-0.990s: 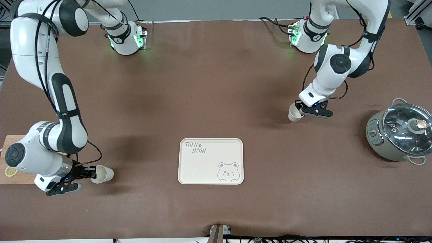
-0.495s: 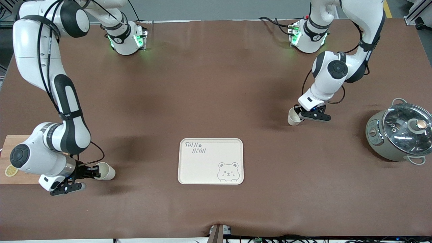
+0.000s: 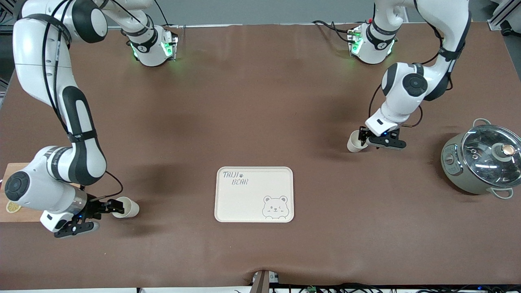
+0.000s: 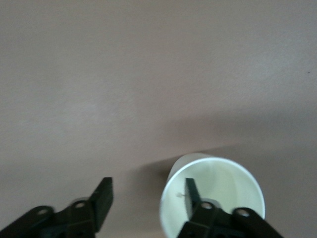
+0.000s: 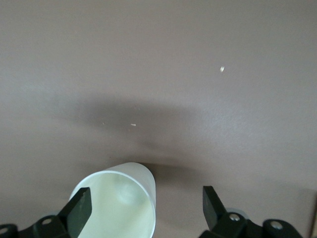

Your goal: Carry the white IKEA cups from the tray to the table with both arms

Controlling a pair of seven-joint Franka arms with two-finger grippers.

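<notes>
One white cup [image 3: 354, 142] stands on the brown table, farther from the front camera than the bear-print tray [image 3: 244, 199], toward the left arm's end. My left gripper [image 3: 363, 138] is open at its rim; in the left wrist view one finger [image 4: 190, 191] is inside the cup [image 4: 218, 188] and the other [image 4: 101, 201] is outside; the left gripper [image 4: 146, 196] grips nothing. The second cup [image 3: 127, 207] stands beside the tray toward the right arm's end. My right gripper [image 3: 115, 207] is open at it; in the right wrist view the cup [image 5: 119, 198] sits by one finger [image 5: 81, 206] of the right gripper [image 5: 146, 204].
A grey pot with a glass lid [image 3: 482, 160] stands at the left arm's end of the table. A wooden board [image 3: 16, 179] with a lemon slice [image 3: 12, 206] lies at the right arm's end, under the right arm.
Both cups came down onto the table and both grippers opened and let go. Each gripper is still at its cup.
</notes>
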